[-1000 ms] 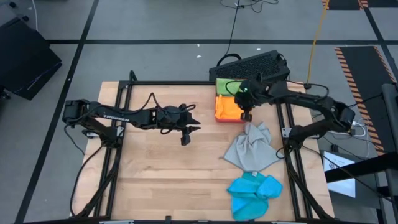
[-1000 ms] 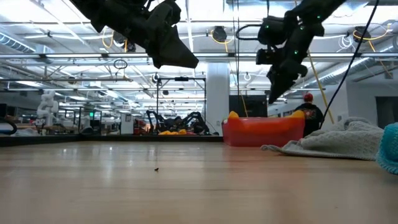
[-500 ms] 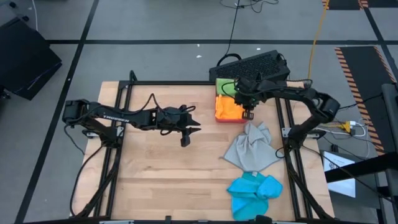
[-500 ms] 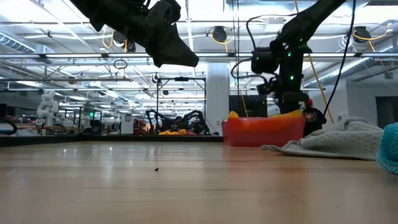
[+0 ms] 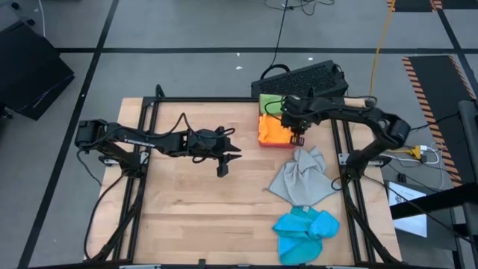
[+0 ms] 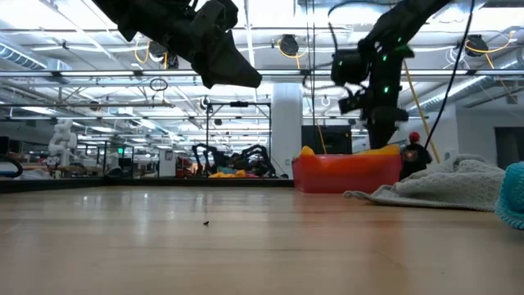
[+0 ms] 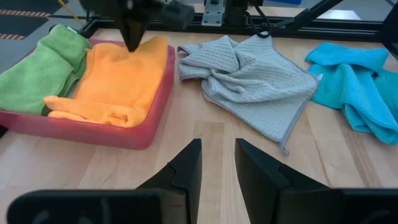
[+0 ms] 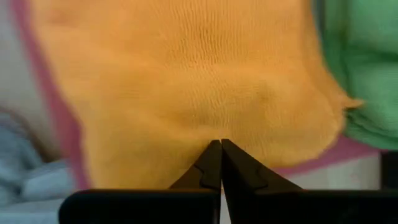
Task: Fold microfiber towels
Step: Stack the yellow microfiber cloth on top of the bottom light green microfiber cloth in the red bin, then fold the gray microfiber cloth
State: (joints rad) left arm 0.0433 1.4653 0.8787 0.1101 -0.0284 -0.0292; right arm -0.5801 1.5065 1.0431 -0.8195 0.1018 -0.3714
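Your right gripper [image 8: 221, 144], jaws shut tight and holding nothing, is pointing down at the orange towel [image 5: 273, 129] lying in the red tray [image 7: 144, 134], while your left gripper [image 7: 217, 163] is waiting over mid-table, jaws slightly apart.

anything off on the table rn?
Nothing damaged. Grey towel and blue towel lie crumpled and unfolded on the table's right side; orange towel and green towel sit in the tray, right tool shut above the orange one.
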